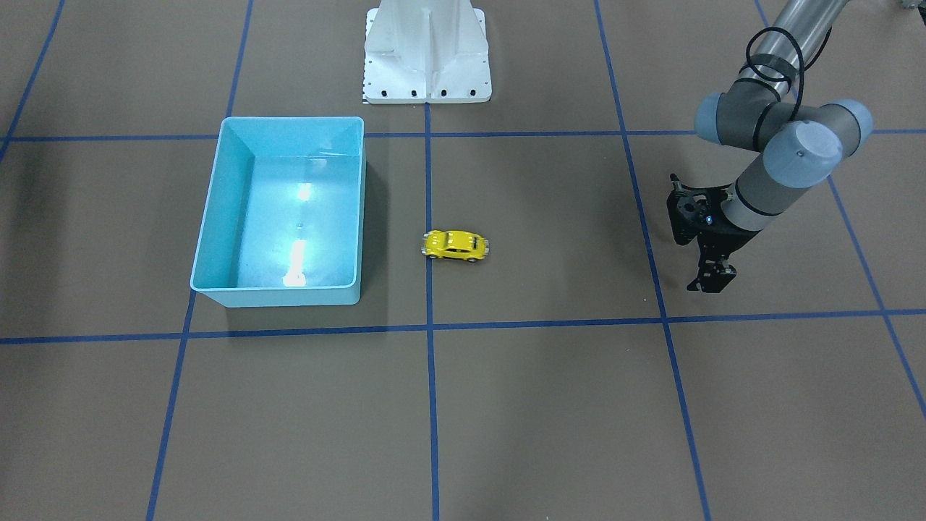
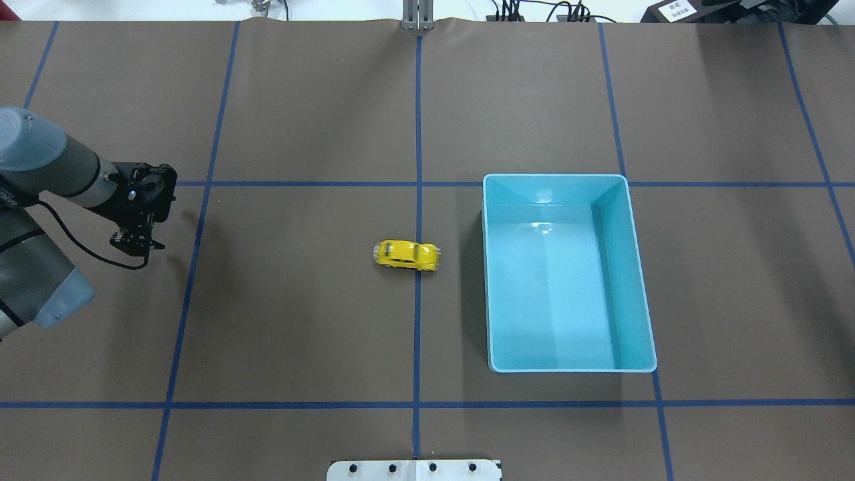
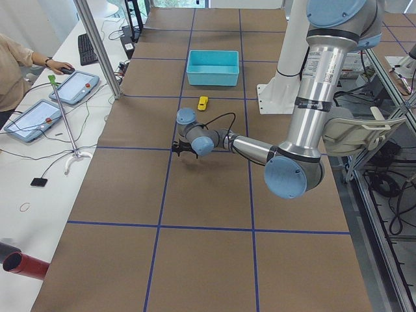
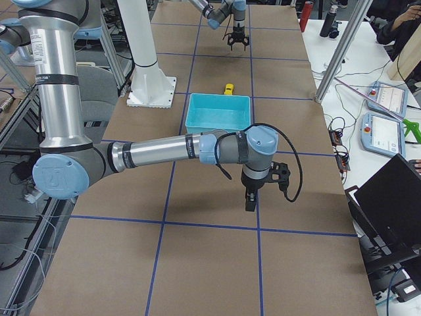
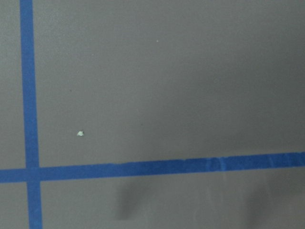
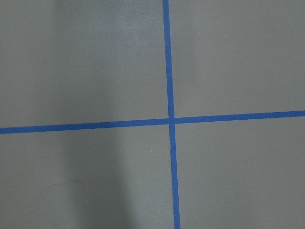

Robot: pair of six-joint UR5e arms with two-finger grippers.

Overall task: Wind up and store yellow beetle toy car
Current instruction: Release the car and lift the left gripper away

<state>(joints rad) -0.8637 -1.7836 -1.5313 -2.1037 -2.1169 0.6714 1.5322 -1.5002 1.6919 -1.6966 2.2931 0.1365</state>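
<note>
One yellow beetle toy car point(image 2: 407, 255) is sitting near the light-blue bin's point(image 2: 554, 177) 9 o'clock, overhead. Your left gripper point(image 2: 137, 247) is hanging spread, empty, far at 9 o'clock; right gripper point(image 4: 250, 203): cannot tell.

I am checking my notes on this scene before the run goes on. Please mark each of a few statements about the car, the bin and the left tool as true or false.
1. The yellow beetle toy car lies inside the light-blue bin. False: it stands on the table beside the bin, outside it.
2. The bin holds nothing. True.
3. The left tool grips the car. False: it is well apart from the car and holds nothing.
4. The car is upright on its wheels, with one end on a blue tape line. True.
</note>
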